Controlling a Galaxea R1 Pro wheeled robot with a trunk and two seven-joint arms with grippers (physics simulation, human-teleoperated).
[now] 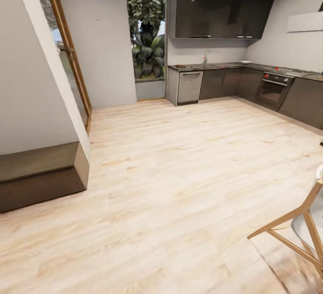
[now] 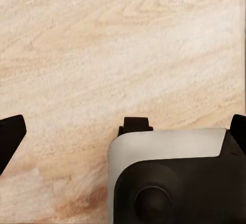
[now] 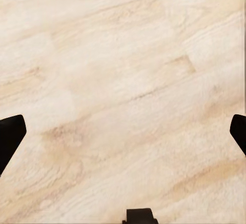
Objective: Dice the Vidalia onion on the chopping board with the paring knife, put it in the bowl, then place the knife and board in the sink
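The kitchen stands across the room in the head view, with dark upper cabinets point(image 1: 222, 9) over a long grey countertop point(image 1: 233, 66). A chrome tap point(image 1: 206, 57) marks the sink, whose basin is too far off to make out. A small white shape point(image 1: 245, 62) on the countertop may be the bowl. The onion, chopping board and paring knife are too small to tell. My left gripper point(image 2: 125, 131) and right gripper point(image 3: 123, 134) both hang open over the light wood floor, with dark fingertips point(image 2: 10, 134) point(image 3: 10, 134) wide apart and nothing between them.
A wall corner with a brown wooden step point(image 1: 40, 173) juts in at the left. A wooden-legged chair point(image 1: 305, 226) stands at the lower right. An oven point(image 1: 274, 88) and a dishwasher point(image 1: 190, 86) sit under the countertop. My white and black base point(image 2: 174, 178) lies below the left gripper.
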